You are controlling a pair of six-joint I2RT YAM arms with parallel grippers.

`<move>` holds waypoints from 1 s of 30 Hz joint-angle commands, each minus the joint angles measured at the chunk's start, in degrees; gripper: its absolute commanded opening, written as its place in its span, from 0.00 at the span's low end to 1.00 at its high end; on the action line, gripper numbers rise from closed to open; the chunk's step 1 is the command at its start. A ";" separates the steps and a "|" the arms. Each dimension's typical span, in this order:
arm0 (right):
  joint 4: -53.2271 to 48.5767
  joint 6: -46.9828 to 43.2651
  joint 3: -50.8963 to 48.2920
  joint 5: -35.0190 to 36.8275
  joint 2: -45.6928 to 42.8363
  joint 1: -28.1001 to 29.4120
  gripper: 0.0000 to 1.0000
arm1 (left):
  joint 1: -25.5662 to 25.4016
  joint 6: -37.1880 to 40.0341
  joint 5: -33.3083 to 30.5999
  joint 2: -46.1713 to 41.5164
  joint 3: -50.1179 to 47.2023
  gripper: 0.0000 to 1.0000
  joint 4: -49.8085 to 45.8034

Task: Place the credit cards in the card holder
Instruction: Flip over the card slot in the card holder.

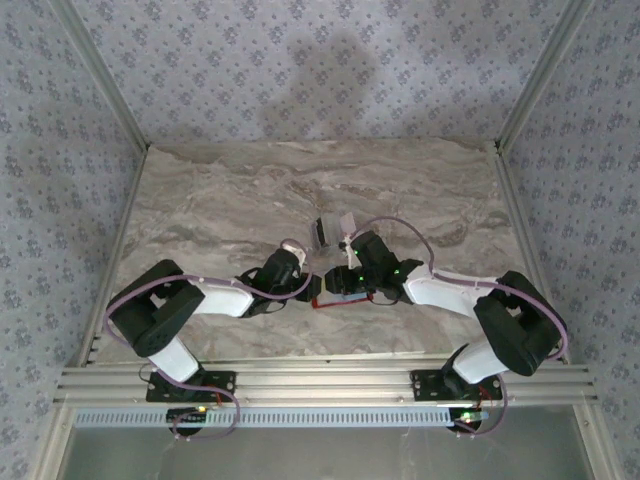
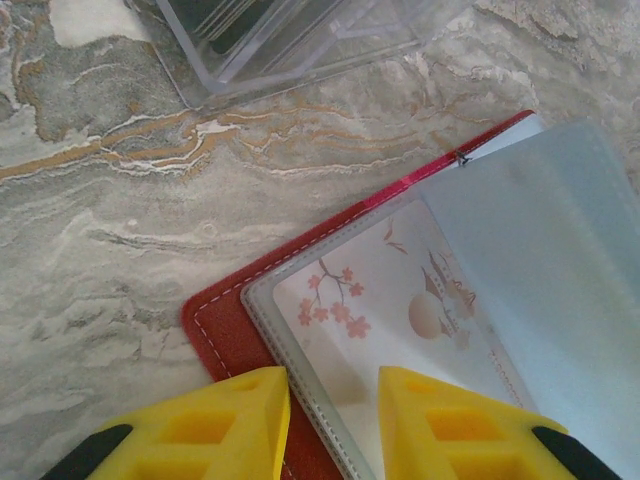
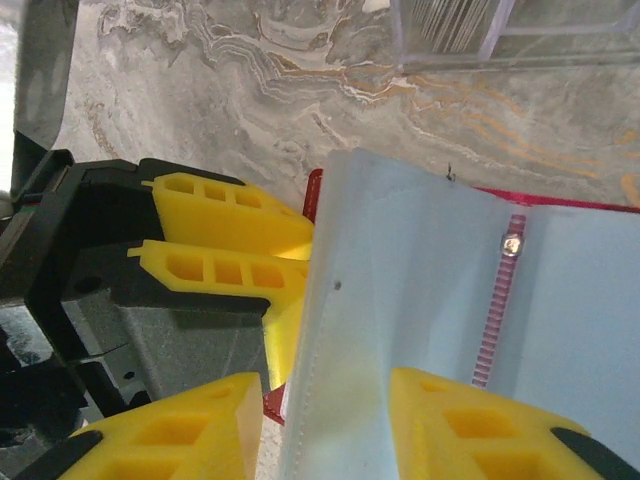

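Pinning the open red card holder [image 2: 225, 330] edge with your left gripper [image 2: 333, 420], jaws part open astride it, you freed the right gripper [image 3: 325, 425], jaws apart, straddling a clear pocket [image 3: 400, 330].

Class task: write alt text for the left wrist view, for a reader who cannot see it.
An open red card holder lies on a marble-patterned table, its clear pocket showing a card with pink blossoms. Two yellow fingers of the left gripper straddle its near edge, and a clear plastic box sits beyond.
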 commanded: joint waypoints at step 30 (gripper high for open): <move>-1.19 0.11 1.23 0.94 3.69 0.77 0.33 | 1.54 -1.66 1.02 -0.72 -2.83 0.31 -5.03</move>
